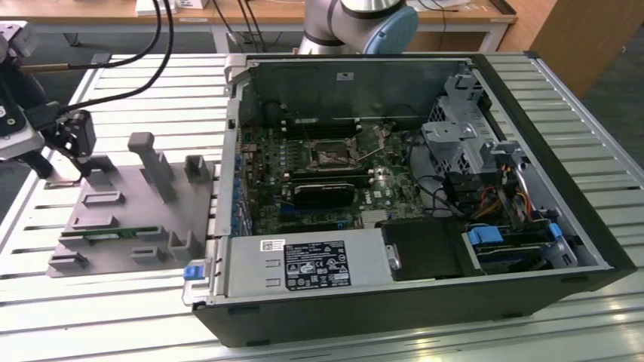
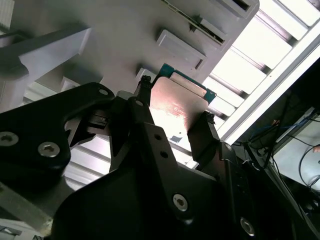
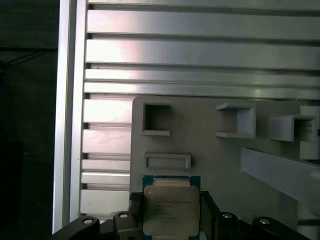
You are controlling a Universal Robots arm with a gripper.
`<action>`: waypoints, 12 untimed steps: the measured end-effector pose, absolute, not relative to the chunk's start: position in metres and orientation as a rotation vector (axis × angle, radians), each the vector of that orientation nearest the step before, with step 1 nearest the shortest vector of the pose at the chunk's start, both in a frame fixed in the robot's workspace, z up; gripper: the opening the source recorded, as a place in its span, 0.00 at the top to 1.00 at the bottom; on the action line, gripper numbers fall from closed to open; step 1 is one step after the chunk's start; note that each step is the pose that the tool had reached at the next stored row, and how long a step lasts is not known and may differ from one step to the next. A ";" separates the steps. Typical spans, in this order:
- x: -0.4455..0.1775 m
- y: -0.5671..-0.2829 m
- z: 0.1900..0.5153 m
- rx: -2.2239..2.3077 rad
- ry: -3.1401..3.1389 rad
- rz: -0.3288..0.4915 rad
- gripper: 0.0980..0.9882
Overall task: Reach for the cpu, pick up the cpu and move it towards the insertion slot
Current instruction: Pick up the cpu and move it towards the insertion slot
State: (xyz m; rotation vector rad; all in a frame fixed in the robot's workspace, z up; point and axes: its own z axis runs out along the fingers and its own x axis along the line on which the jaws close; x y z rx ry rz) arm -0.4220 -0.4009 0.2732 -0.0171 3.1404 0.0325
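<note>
My hand (image 2: 175, 100) is matte black all over: flat angular plates with rounded corners, pinned by silver socket-head screws (image 2: 180, 202) (each sunk in its own round recess). The fingers (image 2: 150, 125) are slim black bars with small drilled holes. In the exterior view my big joint (image 1: 342, 19) is silvery grey with a pale blue cap (image 1: 394, 26), and black cables (image 1: 161, 45) run to my grey-cased wrist (image 1: 12, 124).

Exterior view is taken from high up, well back from the grey holder plate (image 1: 131, 215), facing obliquely down. Wrist cams are set close to that plate: first wrist view straight down, second wrist view low & slanted. Plate + cpu (image 3: 171, 210) (image 2: 175, 107) are shared by both.
</note>
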 end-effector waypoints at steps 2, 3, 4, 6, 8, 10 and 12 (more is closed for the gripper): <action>-0.422 -0.401 0.276 -0.017 3.140 0.033 0.50; -0.422 -0.401 0.278 -0.017 3.140 0.033 0.50; -0.422 -0.401 0.279 -0.017 3.140 0.033 0.50; -0.422 -0.400 0.282 -0.017 3.140 0.033 0.50; -0.422 -0.400 0.285 -0.017 3.140 0.033 0.50; -0.422 -0.400 0.288 -0.017 3.140 0.033 0.50; -0.422 -0.399 0.292 -0.017 3.140 0.033 0.50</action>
